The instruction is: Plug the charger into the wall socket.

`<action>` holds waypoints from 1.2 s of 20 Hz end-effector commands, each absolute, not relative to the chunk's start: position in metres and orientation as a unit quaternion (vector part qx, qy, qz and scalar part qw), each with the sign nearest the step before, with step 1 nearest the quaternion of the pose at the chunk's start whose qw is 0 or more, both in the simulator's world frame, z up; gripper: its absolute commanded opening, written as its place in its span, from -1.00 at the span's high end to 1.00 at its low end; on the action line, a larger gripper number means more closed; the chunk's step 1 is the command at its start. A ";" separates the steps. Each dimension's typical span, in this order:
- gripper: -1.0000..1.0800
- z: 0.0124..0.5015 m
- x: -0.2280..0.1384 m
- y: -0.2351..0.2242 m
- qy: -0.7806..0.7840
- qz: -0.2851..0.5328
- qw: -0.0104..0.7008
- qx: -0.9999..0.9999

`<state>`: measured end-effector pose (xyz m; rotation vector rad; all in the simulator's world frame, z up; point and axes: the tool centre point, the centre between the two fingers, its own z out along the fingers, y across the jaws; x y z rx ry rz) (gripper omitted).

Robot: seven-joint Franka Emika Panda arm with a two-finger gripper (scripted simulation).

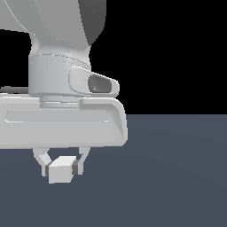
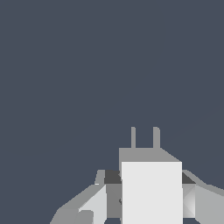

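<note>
1. White and box-like, the charger (image 1: 60, 170) is held between the two fingers of the gripper (image 1: 61, 167), one finger pressed on each side of the block. It seems to be lifted a little above the dark grey floor (image 1: 177, 177), though contact cannot be fully excluded from these views.

2. Two thin prongs (image 2: 144, 138) are seen in the wrist view, standing out from the far face of the charger (image 2: 151, 192), away from the camera. This grasp is judged to be chosen so that the prongs stay free and can be pushed forward by the arm.

3. The jaws are closed narrow on the block, only as far apart as the block is broad. The fingers (image 2: 94, 203) are placed on the side faces, not on the face with the prongs, so the front is probably kept clear for the insertion.

4. The large pale body of the hand (image 1: 62, 124) is seen directly above the charger, with the wrist joint (image 1: 60, 73) over it, close to the exterior view's left.

5. The wall socket is not visible in either view; only bare floor and black background are shown. Its place cannot be told.

6. The carrying step is judged to be in hand, and the plugging is not yet done. The prongs must next be lined up with the two holes.
</note>
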<state>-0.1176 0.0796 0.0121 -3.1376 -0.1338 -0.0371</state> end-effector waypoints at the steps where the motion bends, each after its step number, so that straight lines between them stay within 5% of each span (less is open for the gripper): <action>1: 1.00 0.012 -0.117 0.080 -0.043 -0.012 0.000 -0.999; 13: 1.00 0.019 -0.107 0.080 -0.032 -0.012 0.001 -0.999; 24: 1.00 0.055 -0.050 0.078 0.027 -0.012 0.001 -1.000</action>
